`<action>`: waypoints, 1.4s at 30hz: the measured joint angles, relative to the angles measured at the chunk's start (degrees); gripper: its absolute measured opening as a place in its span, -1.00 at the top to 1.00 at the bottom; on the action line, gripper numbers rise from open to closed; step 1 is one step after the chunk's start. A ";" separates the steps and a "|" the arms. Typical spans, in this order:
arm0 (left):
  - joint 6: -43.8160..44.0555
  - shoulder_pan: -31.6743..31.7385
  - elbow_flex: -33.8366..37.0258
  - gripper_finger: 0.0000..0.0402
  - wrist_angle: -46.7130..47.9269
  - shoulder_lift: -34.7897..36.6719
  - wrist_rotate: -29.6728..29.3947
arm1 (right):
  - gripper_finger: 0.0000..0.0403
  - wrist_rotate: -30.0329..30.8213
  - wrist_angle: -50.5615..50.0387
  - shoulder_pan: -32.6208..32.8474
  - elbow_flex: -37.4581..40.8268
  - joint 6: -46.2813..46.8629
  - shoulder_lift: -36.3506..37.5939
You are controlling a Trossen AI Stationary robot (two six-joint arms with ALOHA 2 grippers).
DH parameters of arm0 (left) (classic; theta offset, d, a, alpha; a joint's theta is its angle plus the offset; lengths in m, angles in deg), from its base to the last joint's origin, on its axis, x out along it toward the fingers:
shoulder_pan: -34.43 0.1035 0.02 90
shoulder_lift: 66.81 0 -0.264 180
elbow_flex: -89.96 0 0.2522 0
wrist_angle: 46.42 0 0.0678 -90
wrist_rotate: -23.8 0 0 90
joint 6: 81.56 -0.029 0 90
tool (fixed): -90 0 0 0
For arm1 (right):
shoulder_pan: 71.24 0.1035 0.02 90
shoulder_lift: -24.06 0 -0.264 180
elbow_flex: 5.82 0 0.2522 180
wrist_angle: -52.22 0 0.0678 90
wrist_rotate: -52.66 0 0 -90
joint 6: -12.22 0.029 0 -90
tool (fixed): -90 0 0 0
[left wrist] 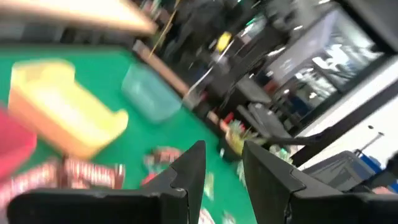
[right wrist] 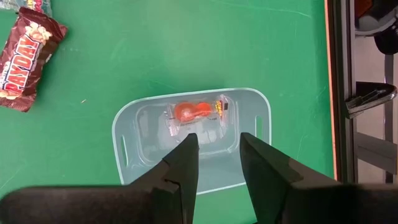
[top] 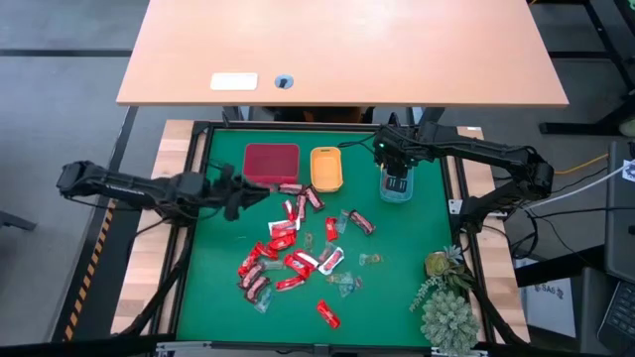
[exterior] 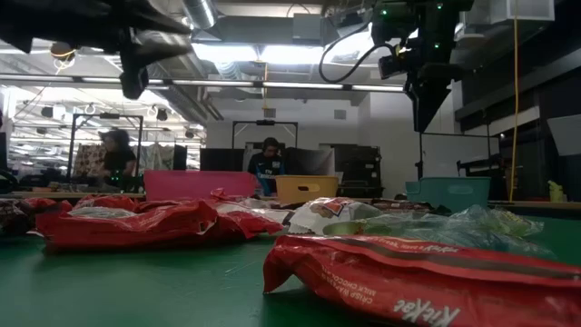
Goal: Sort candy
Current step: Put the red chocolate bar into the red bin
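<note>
The sorting has barely begun: one clear-wrapped sweet with an orange centre [right wrist: 198, 112] lies in the translucent teal tray [right wrist: 127, 134], directly under the right gripper [right wrist: 216, 149], whose fingers are parted and empty. The red tray [top: 271, 162] and orange tray [top: 326, 168] look empty. Most wrapped candy [top: 283, 260] remains scattered on the green surface [top: 397, 278]. The left gripper [top: 238, 195] hangs near the pile, fingers released.

The left wrist view is smeared, trays and candy [left wrist: 87, 173] only colour patches, the right gripper [top: 397, 180] covers part of the teal tray [top: 409, 196] from above, and the nearest red wrapper [exterior: 427, 286] is cropped low.
</note>
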 joint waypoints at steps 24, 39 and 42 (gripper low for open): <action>33.73 0.00 -1.40 0.49 2.27 -29.33 2.20 | 0.42 -0.03 3.19 0.00 0.00 0.00 0.00; 34.63 0.00 -12.30 0.49 4.11 -43.71 2.40 | 0.42 -0.02 3.20 0.02 0.00 0.00 0.00; 34.66 0.00 -14.65 0.49 8.55 -44.75 4.47 | 0.42 -0.04 3.19 0.02 0.00 0.01 0.00</action>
